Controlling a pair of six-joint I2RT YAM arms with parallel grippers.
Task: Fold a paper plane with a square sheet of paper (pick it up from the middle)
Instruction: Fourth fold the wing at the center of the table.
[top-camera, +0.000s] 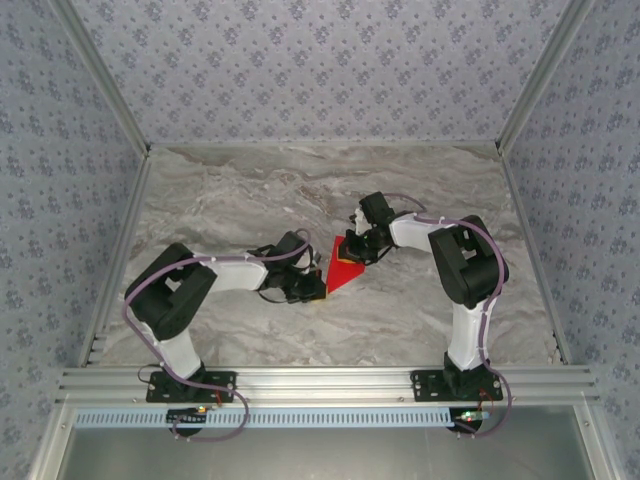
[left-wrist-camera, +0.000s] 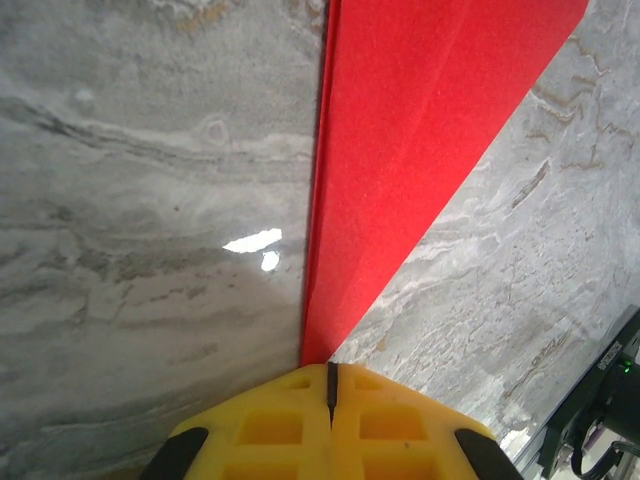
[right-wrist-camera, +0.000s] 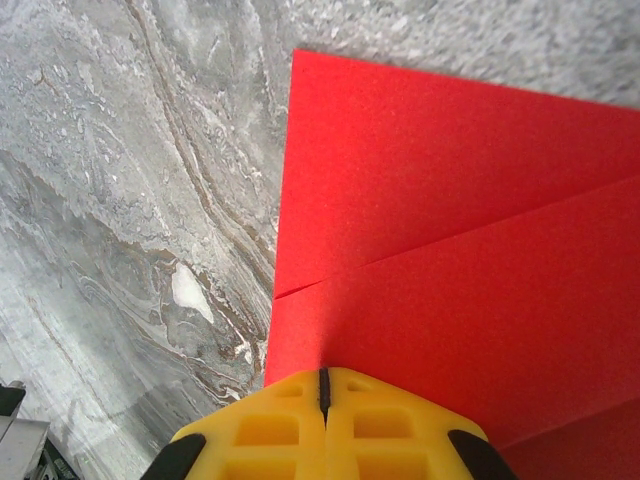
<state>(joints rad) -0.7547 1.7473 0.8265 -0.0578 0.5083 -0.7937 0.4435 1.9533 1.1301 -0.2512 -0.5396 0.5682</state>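
Between left end effector (left-wrist-camera: 330, 385) and right end effector (right-wrist-camera: 323, 385), both clenched, lies red paper (top-camera: 344, 268).

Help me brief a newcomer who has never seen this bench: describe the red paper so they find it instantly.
Look at the grey marbled table, near its middle, where the left gripper and right gripper nearly meet. Between their tips lies the red paper, folded into a flat triangle with its point toward the left gripper; it is the only red thing there.
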